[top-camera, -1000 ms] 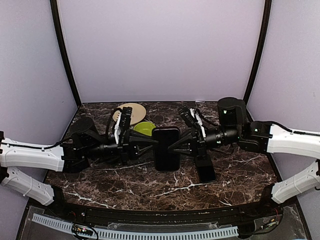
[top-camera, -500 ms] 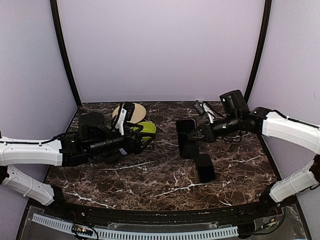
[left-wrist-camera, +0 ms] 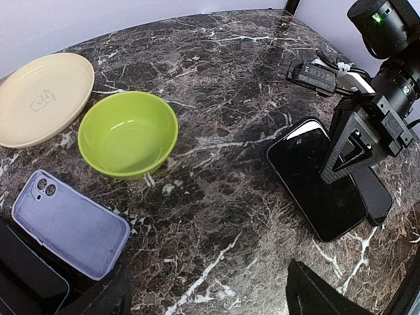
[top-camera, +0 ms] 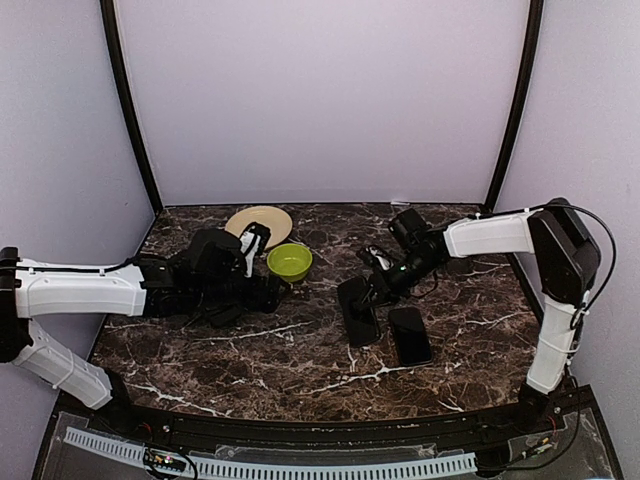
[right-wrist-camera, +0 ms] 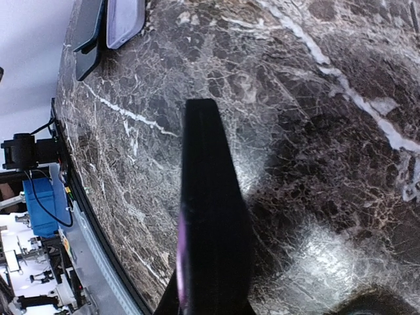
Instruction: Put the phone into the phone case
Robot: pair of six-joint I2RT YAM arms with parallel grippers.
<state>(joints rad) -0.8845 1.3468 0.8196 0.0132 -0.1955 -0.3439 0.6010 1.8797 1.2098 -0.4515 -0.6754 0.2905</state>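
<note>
1. Left pincer (left-wrist-camera: 210, 296): the fingers stand wide apart with nothing between them, low over the marble table (left-wrist-camera: 216, 59).
2. The phone case (left-wrist-camera: 69, 223): it lies flat, camera cutout up, just ahead of one left-pincer finger. A dark phone (left-wrist-camera: 26, 282) lies against its near edge.
3. Green bowl (left-wrist-camera: 128, 134): it stands just beyond the case, with the cream plate (left-wrist-camera: 39, 98) further out.
4. Right pincer (top-camera: 373, 288): it is clamped on a long edge of the phone (left-wrist-camera: 308, 177), screen up. Whether the phone touches the table cannot be told.
5. Spare phone (top-camera: 410, 335): it lies flat, just beside the gripped one.
</note>
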